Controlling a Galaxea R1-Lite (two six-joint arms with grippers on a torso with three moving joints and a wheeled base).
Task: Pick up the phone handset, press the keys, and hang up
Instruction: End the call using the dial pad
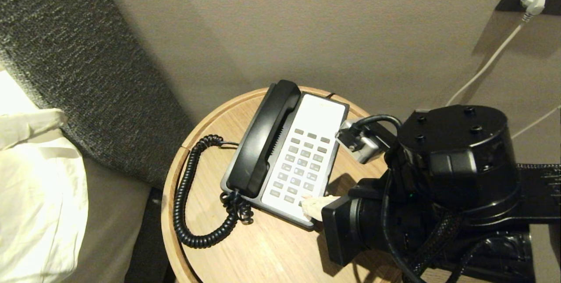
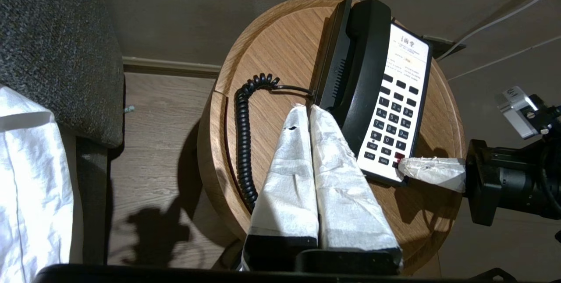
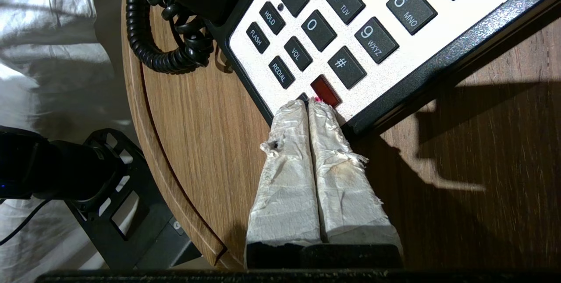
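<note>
In the lower right of the head view the right arm fills the near corner, and its right gripper (image 1: pixel 312 206) reaches left with its taped fingers pressed together, the tips at the near right corner of the phone base (image 1: pixel 287 156). The right wrist view shows those tips (image 3: pixel 307 107) at the base's front rim, just beside a red key (image 3: pixel 325 90) at the bottom of the keypad (image 3: pixel 337 20); whether they touch it cannot be told. The left gripper (image 2: pixel 307 110), seen only in the left wrist view, hangs short of the table with its wrapped fingers together and empty, tips well away from the base.

The round wooden table (image 1: pixel 263 248) has bare wood toward the bottom centre of the head view, its raised rim curving along the left. The coiled cord (image 1: pixel 186 195) loops across that left part, close to the rim.

The phone handset (image 1: pixel 265 138) lies in its cradle along the left side of the base, mid-frame, running toward the table's far edge. Beyond it, a plug (image 1: pixel 532 0) sits in a wall socket at upper right.
</note>
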